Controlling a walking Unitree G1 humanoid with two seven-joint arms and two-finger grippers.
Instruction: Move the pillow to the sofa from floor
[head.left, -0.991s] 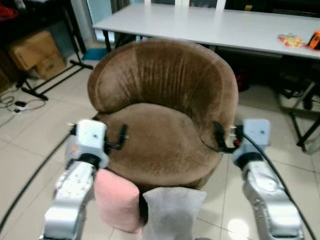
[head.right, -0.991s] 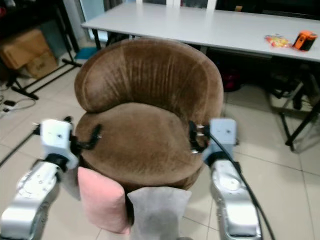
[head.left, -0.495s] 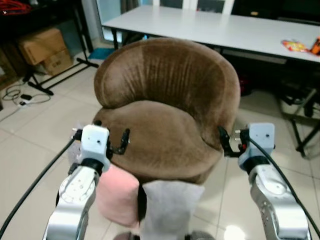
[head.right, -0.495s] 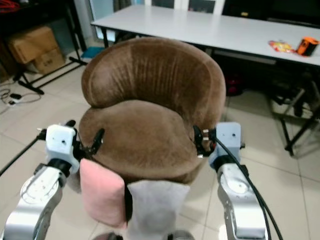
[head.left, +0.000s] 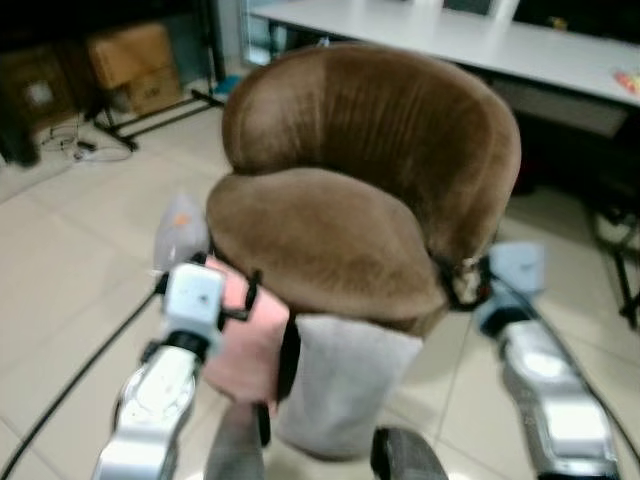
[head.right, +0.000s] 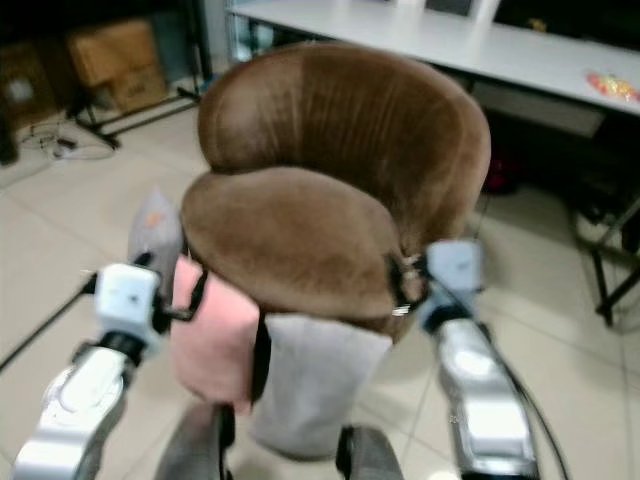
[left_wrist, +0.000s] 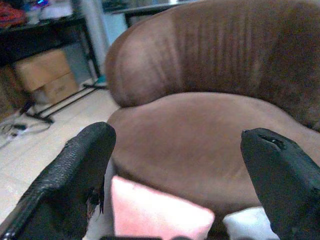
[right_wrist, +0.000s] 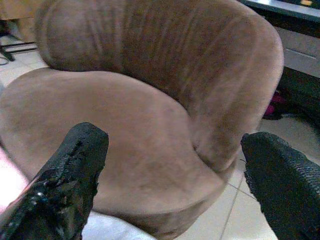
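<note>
Where the pink pillow (head.left: 247, 340) stands on the tiled floor (head.left: 70, 260), leaning against the front of the brown sofa (head.left: 350, 190), just below the seat edge. Touching on its right a grey pillow (head.left: 340, 385), likewise upright against the sofa's base. At the sofa's left side, a third, greyish cushion (head.left: 180, 225) with an orange mark.

Left gripper (head.left: 238, 297) lowered just in front of the pink pillow's upper edge, fingers (left_wrist: 75, 170) spread wide in the wrist view, nothing between them; contact with the pillow too blurred to tell. Right gripper (head.right: 402, 285) close against the sofa's right front edge, fingers (right_wrist: 70, 170) also spread wide, holding nothing, seat cushion showing in the gap.

Behind the sofa, a long white table (head.right: 420, 40) with a small bright packet (head.right: 610, 85) near its right end. Off to the left, cardboard boxes (head.left: 130, 65) and cables (head.left: 70, 145) on the floor.
</note>
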